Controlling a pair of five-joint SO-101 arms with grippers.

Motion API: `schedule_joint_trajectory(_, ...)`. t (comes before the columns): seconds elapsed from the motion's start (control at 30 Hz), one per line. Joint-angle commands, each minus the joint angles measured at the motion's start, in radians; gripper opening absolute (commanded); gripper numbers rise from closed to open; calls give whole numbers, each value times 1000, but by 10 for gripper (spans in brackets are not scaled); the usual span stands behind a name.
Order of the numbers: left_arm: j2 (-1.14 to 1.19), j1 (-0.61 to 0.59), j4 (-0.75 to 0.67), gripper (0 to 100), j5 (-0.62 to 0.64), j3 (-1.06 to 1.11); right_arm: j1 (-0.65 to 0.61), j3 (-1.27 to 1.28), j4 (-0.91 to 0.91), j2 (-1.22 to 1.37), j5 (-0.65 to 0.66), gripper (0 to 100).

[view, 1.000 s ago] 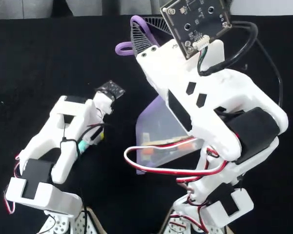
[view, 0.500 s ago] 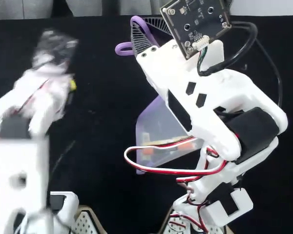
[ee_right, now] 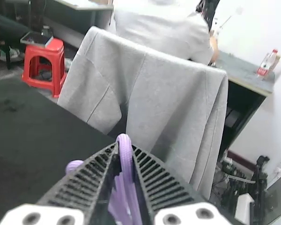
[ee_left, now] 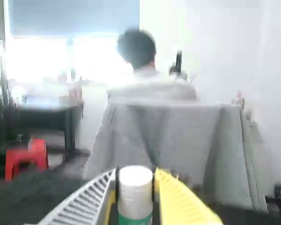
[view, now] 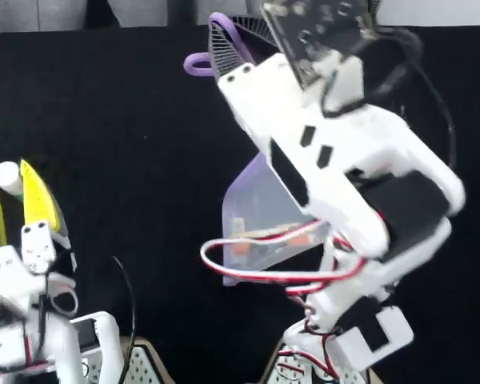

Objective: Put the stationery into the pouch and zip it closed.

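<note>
At the near left corner of the black surface [view: 128, 120], the left gripper [view: 12, 204] points level toward the far side, clenched on a white-capped stick [view: 6, 178]. Its wrist view adds the stick's green body between the yellow fingers [ee_left: 178, 201]. A second ago this arm bent over mid-surface beside the pouch [view: 252, 208]; it has swung back. Farther in, the pouch holds orange stationery [view: 242, 246], its middle and mouth hidden by the right arm [view: 360, 184]. Farthest, the right gripper [view: 228, 44] pinches a purple loop [view: 196, 62], jaws closed tight on it.
</note>
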Motion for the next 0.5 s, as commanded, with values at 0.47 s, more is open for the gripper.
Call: schedule_joint_trajectory(0.47,580,88,25,148,-439,8,245,67,-55,-18,-3,11)
